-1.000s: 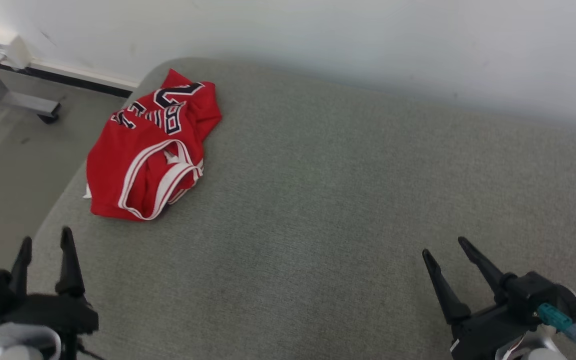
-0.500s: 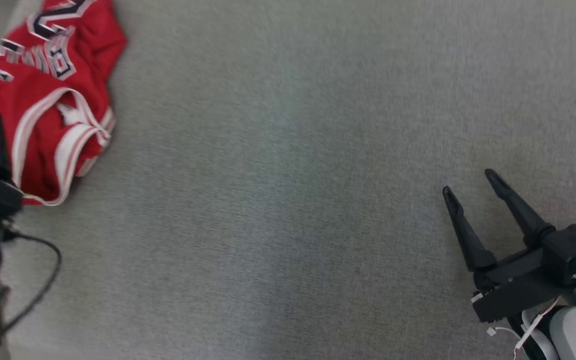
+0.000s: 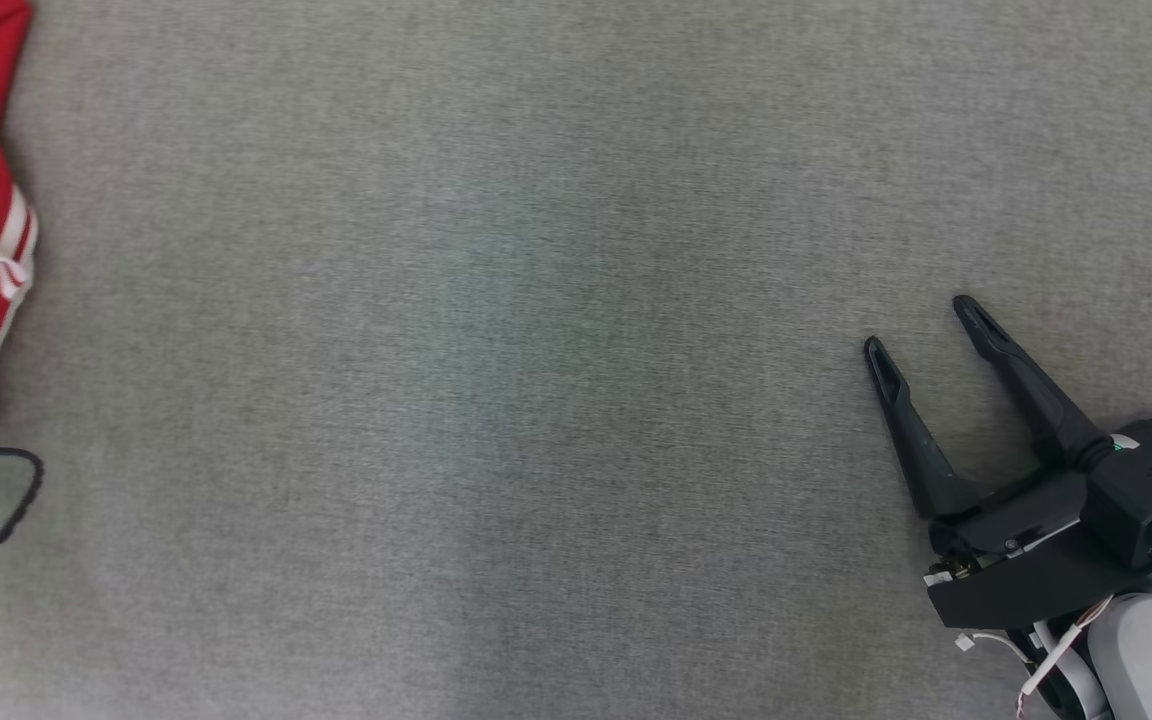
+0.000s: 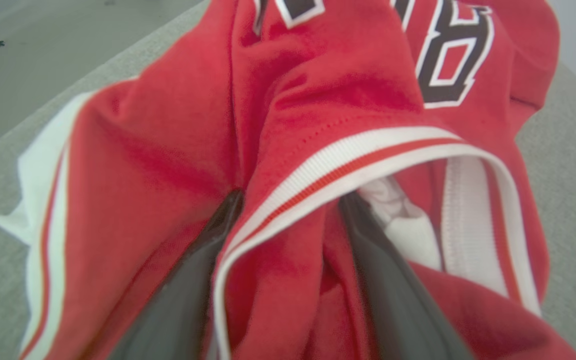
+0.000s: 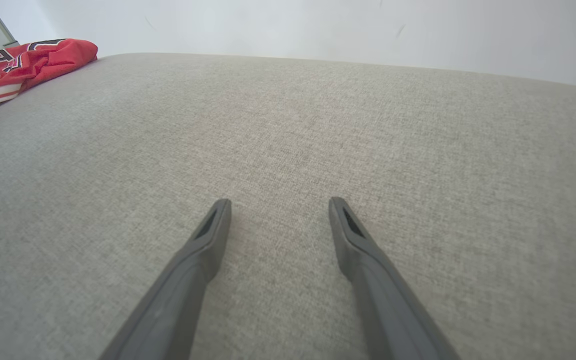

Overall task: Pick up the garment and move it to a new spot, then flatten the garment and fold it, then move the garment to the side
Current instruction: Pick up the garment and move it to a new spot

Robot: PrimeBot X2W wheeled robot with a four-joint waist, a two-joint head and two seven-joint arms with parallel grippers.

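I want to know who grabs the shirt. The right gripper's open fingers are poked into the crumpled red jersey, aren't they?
No, the open fingers poked into the crumpled red jersey belong to the left gripper; the left wrist view shows it. The right gripper is open above bare grey upholstery.

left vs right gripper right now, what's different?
The left gripper has its fingers pushed into the folds of the red jersey, with a white-trimmed edge between them. The right gripper has nothing between its fingers. The left is at the jersey, and the right is over the bare grey surface, well away from it. Both have their jaws spread wide, unclamped.
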